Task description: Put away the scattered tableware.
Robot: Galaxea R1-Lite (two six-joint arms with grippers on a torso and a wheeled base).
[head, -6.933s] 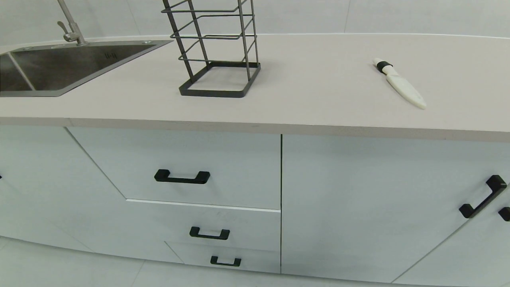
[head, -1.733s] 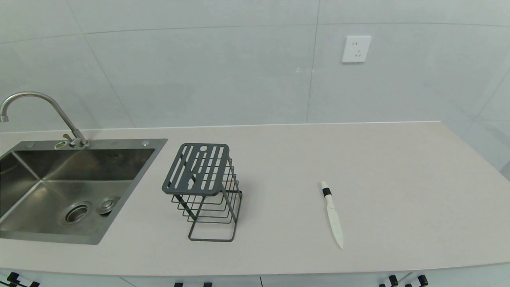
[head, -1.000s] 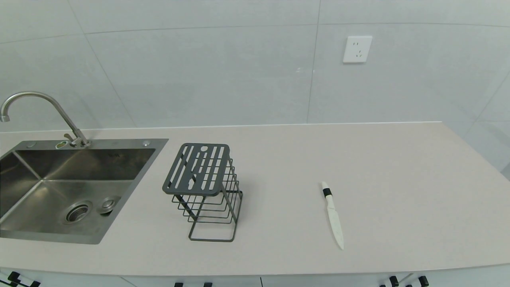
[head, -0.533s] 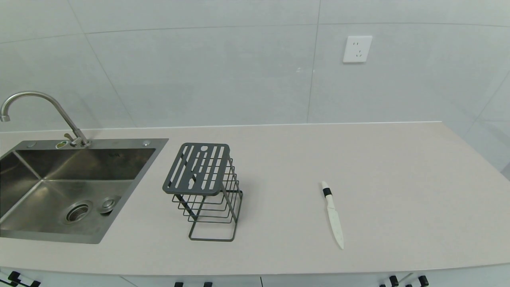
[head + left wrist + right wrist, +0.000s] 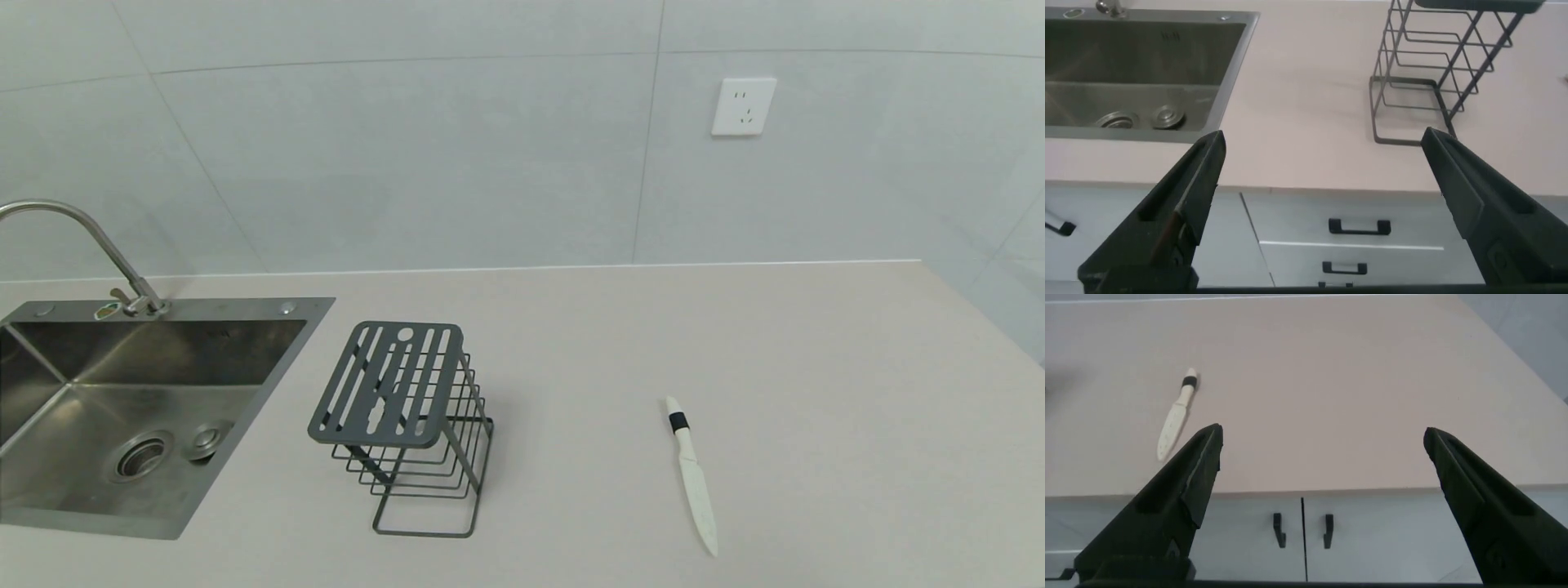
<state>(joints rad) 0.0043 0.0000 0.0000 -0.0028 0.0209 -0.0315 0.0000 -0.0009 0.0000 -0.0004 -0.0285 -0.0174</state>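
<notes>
In the head view you'll find the cream-white knife with a black band (image 5: 692, 474) lying flat on the pale beige stone counter (image 5: 816, 367), lower right of centre in the frame, tip towards the near edge. The dark grey wire rack with a slotted top plate (image 5: 400, 425) stands upright lower left of centre, well apart from the knife. The brushed steel sink (image 5: 188, 351) is set into the counter at the left edge, with its curved steel faucet (image 5: 73, 237) behind it. A white wall socket (image 5: 743, 106) sits in the upper right.

Your left gripper (image 5: 1321, 139) has its jaws spread wide; past them the left wrist view gives you the rack's base (image 5: 1429, 90) and the sink (image 5: 1143, 57), and adds the black drawer handles (image 5: 1360, 226) on the cabinet front below the counter edge.

Your right gripper (image 5: 1323, 433) also has its jaws wide apart; its wrist view gives you the knife (image 5: 1176, 416) on the counter, plus two black door handles (image 5: 1279, 529) under the edge
</notes>
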